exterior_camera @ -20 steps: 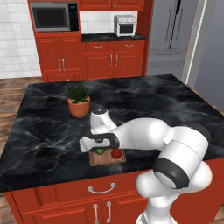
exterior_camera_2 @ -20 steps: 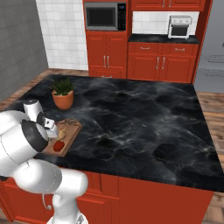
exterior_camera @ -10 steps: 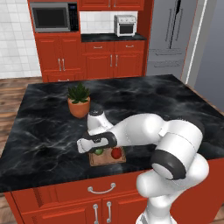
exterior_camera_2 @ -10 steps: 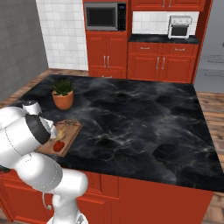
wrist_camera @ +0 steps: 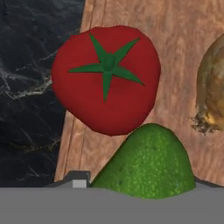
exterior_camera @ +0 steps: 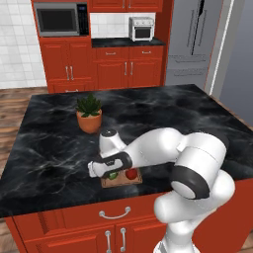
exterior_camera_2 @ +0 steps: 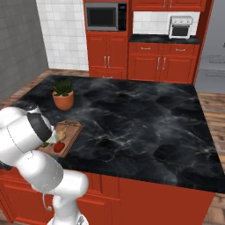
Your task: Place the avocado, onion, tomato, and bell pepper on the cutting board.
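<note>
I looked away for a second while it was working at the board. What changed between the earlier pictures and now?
The arm swung a little leftward, carrying the gripper toward the near left end of the cutting board; it is still open around the avocado. The tomato, onion and potted plant stayed put.

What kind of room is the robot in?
A kitchen, it looks like. There is a microwave set among red cabinets, a fridge beside them, and a black counter with a cutting board holding vegetables.
</note>
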You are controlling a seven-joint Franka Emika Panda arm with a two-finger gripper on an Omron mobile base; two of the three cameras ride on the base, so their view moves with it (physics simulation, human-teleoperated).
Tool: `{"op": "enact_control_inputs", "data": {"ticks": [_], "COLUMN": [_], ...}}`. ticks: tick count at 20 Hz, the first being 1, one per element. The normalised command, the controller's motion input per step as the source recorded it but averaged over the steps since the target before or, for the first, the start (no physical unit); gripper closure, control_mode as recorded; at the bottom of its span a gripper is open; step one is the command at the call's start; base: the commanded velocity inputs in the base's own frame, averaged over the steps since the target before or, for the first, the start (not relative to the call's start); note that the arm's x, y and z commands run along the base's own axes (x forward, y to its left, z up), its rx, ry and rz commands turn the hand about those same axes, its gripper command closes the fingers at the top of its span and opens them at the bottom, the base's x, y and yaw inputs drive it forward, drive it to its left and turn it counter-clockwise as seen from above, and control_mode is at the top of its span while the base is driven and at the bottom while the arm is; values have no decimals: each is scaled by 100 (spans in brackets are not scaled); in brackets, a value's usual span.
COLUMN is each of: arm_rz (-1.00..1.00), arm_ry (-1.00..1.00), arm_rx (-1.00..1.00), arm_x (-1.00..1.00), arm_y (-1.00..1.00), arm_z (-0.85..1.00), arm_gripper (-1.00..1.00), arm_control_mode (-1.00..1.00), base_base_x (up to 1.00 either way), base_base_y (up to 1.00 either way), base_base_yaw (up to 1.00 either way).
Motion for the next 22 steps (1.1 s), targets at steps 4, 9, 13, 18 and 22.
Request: {"op": "enact_control_inputs", "data": {"ticks": [4,9,13,18,22], "arm_rz": [0,0,1,2,5], "arm_ry": [0,-9,-18,-16,-21], "arm_rx": [0,0,0,3,8], "arm_x": [-29,-25,-36,-16,-31], "arm_y": [-20,-18,-20,-13,-13], "arm_z": [-41,21,54,84,100], "arm_gripper": [-100,-100,-100,-100,-100], "arm_control_mode": [-100,-100,-100,-100,-100], "base_base_x": [0,0,0,0,0], "base_base_y": [0,0,0,0,0], "base_base_yaw": [0,0,0,0,0]}}
